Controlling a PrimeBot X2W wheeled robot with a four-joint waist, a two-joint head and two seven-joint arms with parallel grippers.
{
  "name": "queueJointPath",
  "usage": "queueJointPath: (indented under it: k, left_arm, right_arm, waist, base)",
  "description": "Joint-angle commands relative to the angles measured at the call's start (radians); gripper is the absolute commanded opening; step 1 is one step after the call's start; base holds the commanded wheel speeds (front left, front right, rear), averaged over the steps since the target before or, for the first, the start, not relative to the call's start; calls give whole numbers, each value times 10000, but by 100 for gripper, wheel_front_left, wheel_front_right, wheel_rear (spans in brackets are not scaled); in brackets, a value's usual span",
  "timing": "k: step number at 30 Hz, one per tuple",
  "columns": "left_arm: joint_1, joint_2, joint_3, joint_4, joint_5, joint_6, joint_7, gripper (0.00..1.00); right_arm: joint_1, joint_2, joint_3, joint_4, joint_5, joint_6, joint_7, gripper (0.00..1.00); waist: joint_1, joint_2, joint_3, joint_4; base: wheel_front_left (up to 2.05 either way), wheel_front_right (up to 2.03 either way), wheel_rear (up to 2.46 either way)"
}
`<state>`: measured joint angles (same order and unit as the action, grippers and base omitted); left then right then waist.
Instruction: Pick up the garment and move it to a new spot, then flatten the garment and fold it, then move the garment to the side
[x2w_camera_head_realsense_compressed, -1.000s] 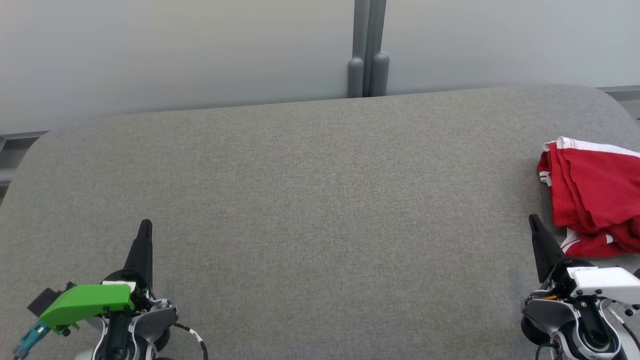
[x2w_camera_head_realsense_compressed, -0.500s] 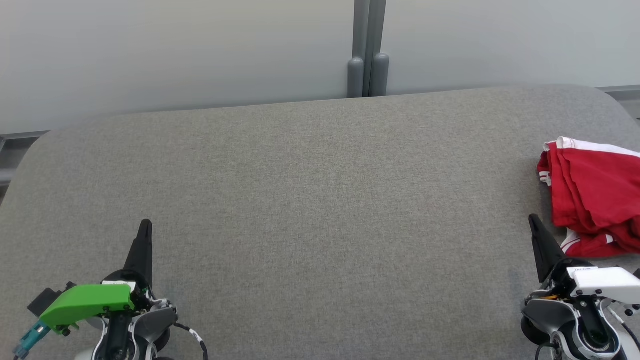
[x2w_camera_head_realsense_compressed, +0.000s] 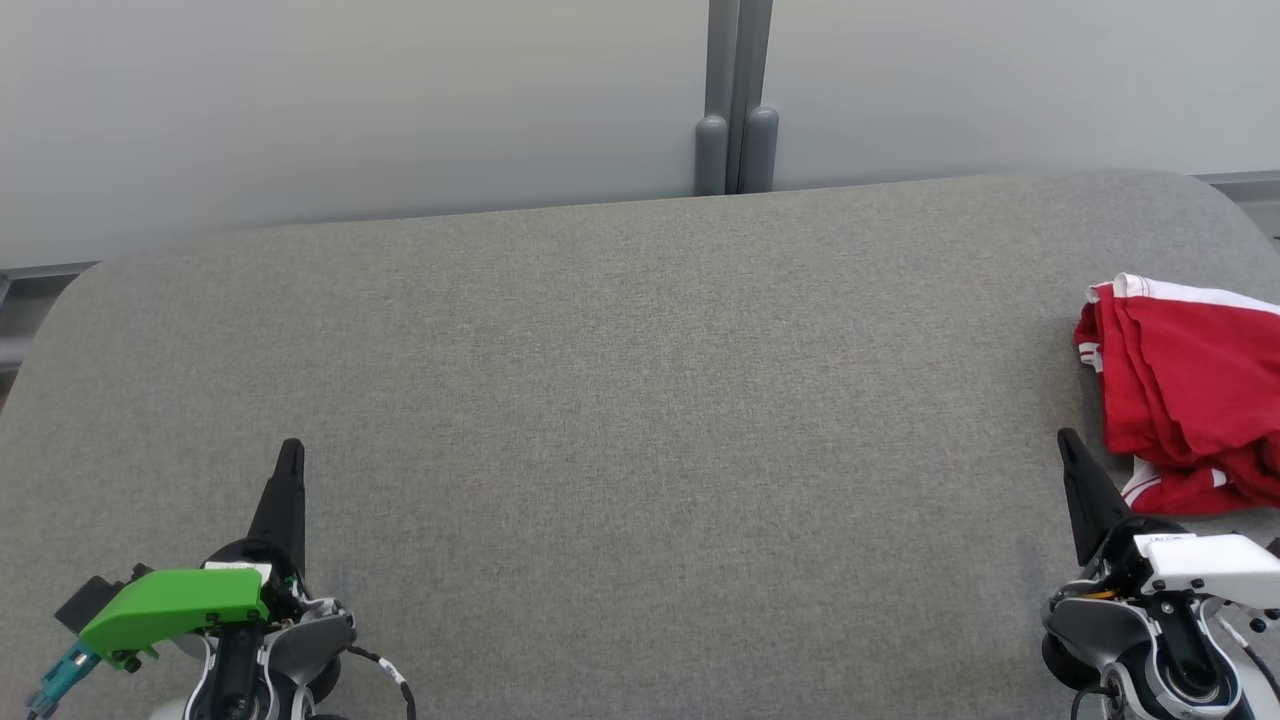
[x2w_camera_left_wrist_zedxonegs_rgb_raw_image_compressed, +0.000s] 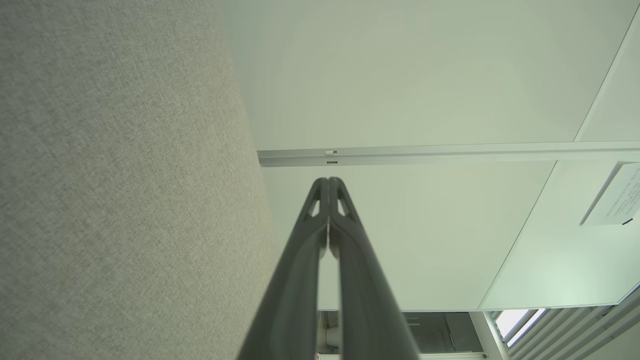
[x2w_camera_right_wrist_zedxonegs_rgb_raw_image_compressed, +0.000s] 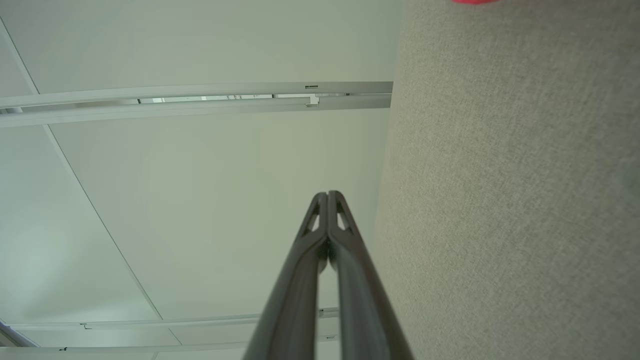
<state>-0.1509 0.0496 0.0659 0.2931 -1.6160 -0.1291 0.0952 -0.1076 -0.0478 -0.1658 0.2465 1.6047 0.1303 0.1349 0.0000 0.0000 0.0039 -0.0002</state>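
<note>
The garment (x2w_camera_head_realsense_compressed: 1185, 390), red with white trim, lies bunched in loose folds at the far right of the desk (x2w_camera_head_realsense_compressed: 640, 400). The head view's right edge cuts it off, so its full spread cannot be told. The part that shows has its long axis running from the desk's far side toward the robot.

The right hand (x2w_camera_head_realsense_compressed: 1068, 438) is much the nearer of the 2. Its tip sits just beside the garment's near left corner, apart from the cloth, which lies ahead of it and to its right. The left hand (x2w_camera_head_realsense_compressed: 290, 448) is well apart from the garment, across the width of the desk. Both hands are closed and grip nothing; each wrist view shows the 2 fingers meeting at the tip. In the right wrist view a sliver of red shows at the top edge.

This scene fits 2 stages: a heap at the side that is to be picked up, or a folded garment already set aside. The folds look uneven, but that does not settle it. If a reach is called for, the right hand is better placed, going forward and to the right.
</note>
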Motion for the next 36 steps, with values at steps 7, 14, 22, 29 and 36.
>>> queueJointPath:
  k: [7,14,22,29,36]
  left_arm:
    - [-126,-4,43,-37,31,-29,26,0]
    - [-126,-4,44,-37,32,-29,27,0]
    - [-126,-3,44,-38,32,-29,27,0]
    - [-126,-4,43,-38,33,-29,28,0]
    - [-126,-4,44,-38,33,-29,28,0]
  right_arm:
    - [-60,-48,10,14,51,7,23,0]
    - [-60,-48,8,14,51,7,23,0]
    - [-60,-48,8,14,51,7,23,0]
    - [-60,-48,9,14,51,7,23,0]
    - [-60,-48,9,14,51,7,23,0]
  waist:
    - [0,0,0,0]
    - [0,0,0,0]
    - [0,0,0,0]
    - [0,0,0,0]
    - [0,0,0,0]
  base:
    - [0,0,0]
    - [0,0,0]
    - [0,0,0]
    - [0,0,0]
    - [0,0,0]
